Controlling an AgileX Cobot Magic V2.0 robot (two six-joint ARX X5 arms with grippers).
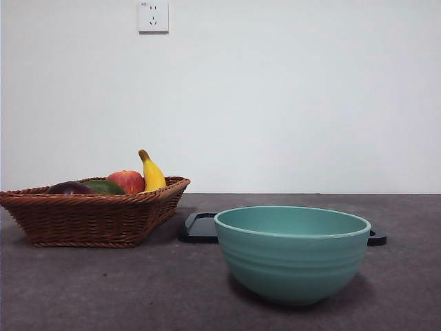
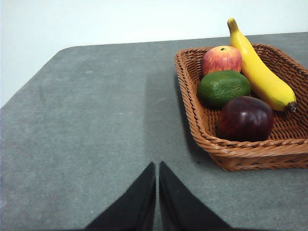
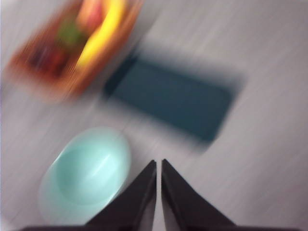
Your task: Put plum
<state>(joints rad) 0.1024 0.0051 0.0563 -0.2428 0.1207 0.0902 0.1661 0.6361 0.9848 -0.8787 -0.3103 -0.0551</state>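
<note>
The dark purple plum (image 2: 245, 118) lies in the wicker basket (image 2: 240, 154), at the end nearest my left gripper; in the front view the plum (image 1: 68, 187) shows at the basket's left. My left gripper (image 2: 157, 166) is shut and empty over bare table, beside the basket. My right gripper (image 3: 159, 163) is shut and empty, high above the table near the teal bowl (image 3: 86, 171); its view is blurred. Neither gripper shows in the front view.
In the basket (image 1: 89, 217) also lie a green fruit (image 2: 224, 87), a red-yellow apple (image 2: 222, 59) and a banana (image 2: 260, 72). The teal bowl (image 1: 292, 252) stands front right. A flat black tray (image 1: 200, 227) lies behind it.
</note>
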